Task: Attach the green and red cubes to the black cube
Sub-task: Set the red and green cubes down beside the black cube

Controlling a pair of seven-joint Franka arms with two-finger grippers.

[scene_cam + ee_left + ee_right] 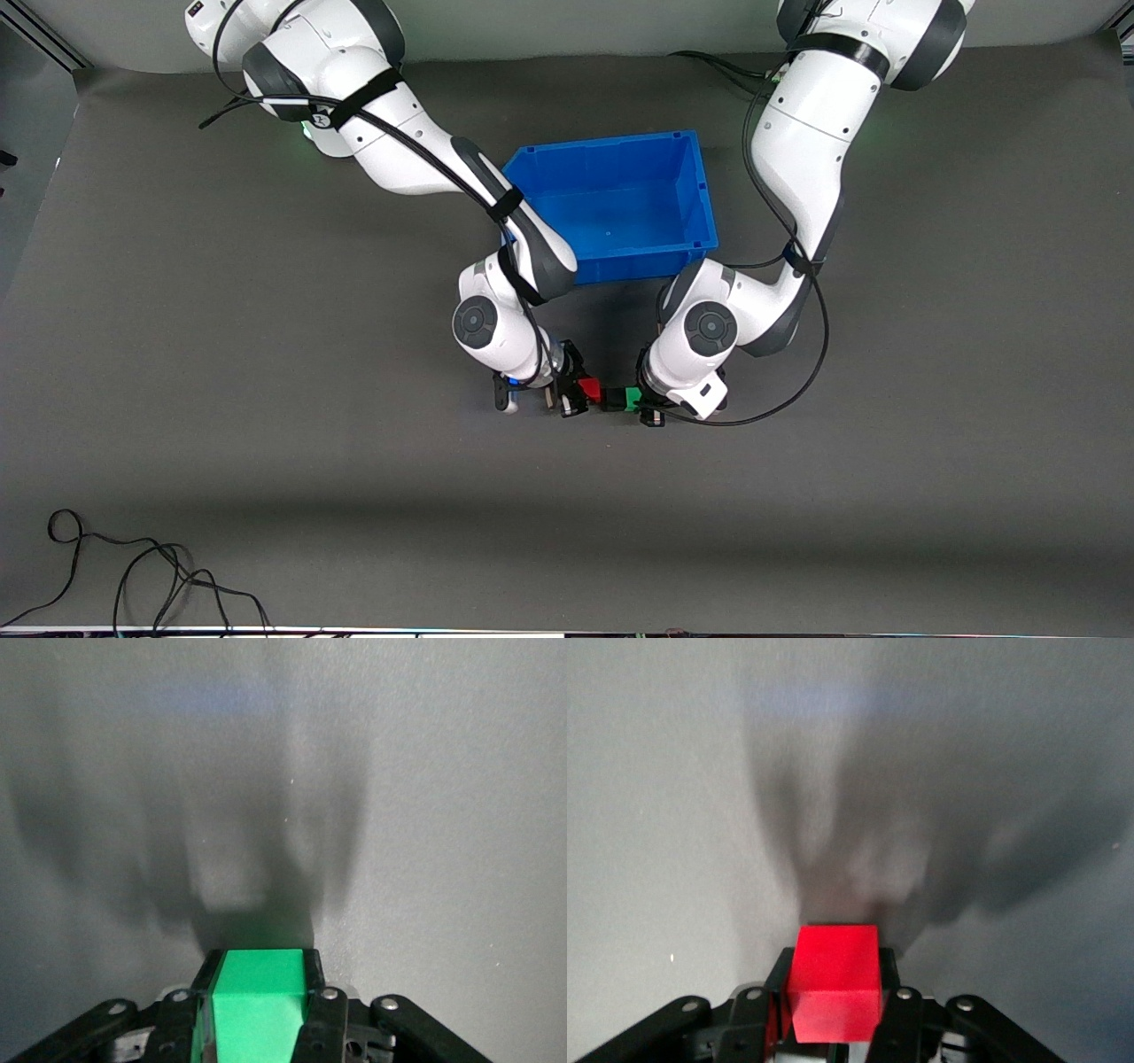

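Black cube (612, 398) sits between red cube (588, 389) (right tool (574, 392) grips it) and green cube (632, 399), clamped by left tool (644, 403)

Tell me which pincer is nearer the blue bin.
Right, though only slightly. The right pincer, shut on the red cube, sits just nearer the blue bin than the left pincer, which is shut on the green cube.
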